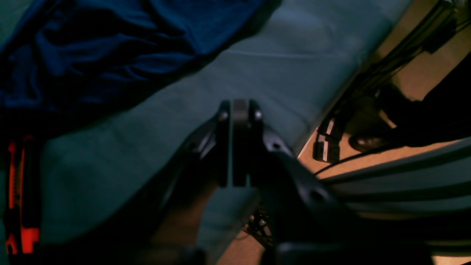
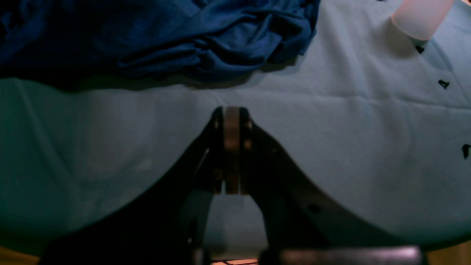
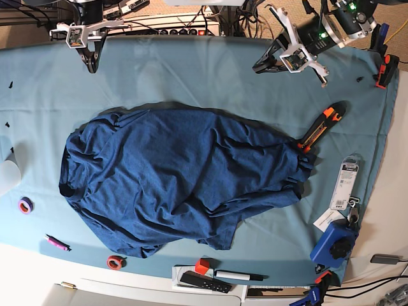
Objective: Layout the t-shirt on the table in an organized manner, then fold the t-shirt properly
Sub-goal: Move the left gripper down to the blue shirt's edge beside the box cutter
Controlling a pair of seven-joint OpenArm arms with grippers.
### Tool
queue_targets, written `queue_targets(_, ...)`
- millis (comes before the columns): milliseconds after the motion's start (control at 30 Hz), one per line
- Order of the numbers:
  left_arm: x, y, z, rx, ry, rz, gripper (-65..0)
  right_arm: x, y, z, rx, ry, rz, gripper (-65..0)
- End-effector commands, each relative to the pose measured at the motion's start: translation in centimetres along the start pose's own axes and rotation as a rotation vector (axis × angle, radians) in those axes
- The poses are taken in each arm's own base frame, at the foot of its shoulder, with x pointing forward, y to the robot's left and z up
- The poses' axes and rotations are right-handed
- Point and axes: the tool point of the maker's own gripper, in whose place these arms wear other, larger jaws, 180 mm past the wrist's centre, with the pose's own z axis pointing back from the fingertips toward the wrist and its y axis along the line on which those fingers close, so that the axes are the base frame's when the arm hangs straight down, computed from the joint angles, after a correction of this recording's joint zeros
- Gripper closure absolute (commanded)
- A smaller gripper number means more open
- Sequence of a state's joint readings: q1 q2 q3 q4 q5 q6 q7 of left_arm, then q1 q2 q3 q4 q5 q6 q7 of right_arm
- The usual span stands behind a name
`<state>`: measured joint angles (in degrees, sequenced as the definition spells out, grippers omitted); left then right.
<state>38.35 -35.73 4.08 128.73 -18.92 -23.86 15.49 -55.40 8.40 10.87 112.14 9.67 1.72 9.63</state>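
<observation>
Overhead view of the table (image 3: 210, 76), draped in light teal cloth, with the t-shirt (image 3: 182, 178) lying crumpled across its middle, wrinkled and not yet spread flat; its collar end faces the view's left and its bunched hem faces the right. Left gripper (image 3: 261, 65) hangs over the far edge of the table on the view's right, jaws pressed together and holding nothing, apart from the garment. Right gripper (image 3: 92, 65) hangs over the far edge on the view's left, likewise clenched and empty. Both wrist views show the fingers closed flat against each other above bare cloth, with the shirt's folds beyond them. An orange-and-black utility knife (image 3: 320, 127) lies touching or just beside the shirt's right-hand edge. Along the near edge lie a purple tape roll (image 3: 25, 205), a pink marker (image 3: 56, 243), a red ring (image 3: 115, 262) and a black marker (image 3: 239, 276).
</observation>
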Motion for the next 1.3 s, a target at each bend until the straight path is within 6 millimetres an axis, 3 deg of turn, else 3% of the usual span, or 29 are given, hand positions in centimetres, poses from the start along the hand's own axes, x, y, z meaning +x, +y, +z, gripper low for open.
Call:
queue_targets(0, 1.1, 0.1, 0.1, -0.006, -0.035, -0.022, 0.0, 0.8, -0.3, 0.1, -0.003, -0.03, 0.007, 0.0)
queue_targets(167, 1.3, 2.5, -0.5, 0.063, -0.008, -0.179, 0.0, 1.2, -0.3, -0.4, -0.006, -0.046, 0.005, 0.0)
queue_targets(367, 1.9, 7.6, -0.8, 0.248, 0.013, -0.309, 0.0, 1.6, -0.3, -1.3, -0.011, -0.056, 0.001, 0.0)
queue_targets(767, -3.4, 17.2, -1.9, 0.413, 0.153, -0.262, 0.0, 2.6, -0.4, -2.5, -0.018, -0.087, -0.005, 0.0)
queue_targets(867, -3.8, 17.5, -2.1, 0.4, 0.134, -0.181, 0.0, 2.5, -0.4, -2.9, -0.02, -0.075, -0.007, 0.0)
queue_targets(1033, -4.5, 16.4, -2.6, 0.327, 0.129, -0.126, 0.0, 2.4, -0.4, -3.1, -0.021, -0.067, -0.008, 0.0)
queue_targets(1267, -6.3, 18.7, -2.9, 0.362, 0.161, -0.053, 0.0, 2.4, -0.4, -3.1, -0.021, -0.067, -0.008, 0.0)
